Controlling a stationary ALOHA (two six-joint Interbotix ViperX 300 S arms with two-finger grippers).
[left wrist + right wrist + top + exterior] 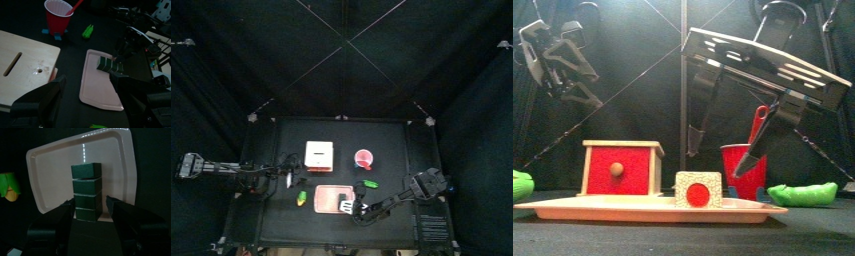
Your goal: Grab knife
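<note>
The right tool [90,210] is held wide open just above a green block [86,190] on the pink tray [50,173]. No knife can be made out. The left tool is wide open too; it is raised over the bench [392,135].

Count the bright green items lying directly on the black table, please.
2. One bright green item lies between the red cup and the pink tray; the other lies at the tray's left side. More may be hidden.
</note>
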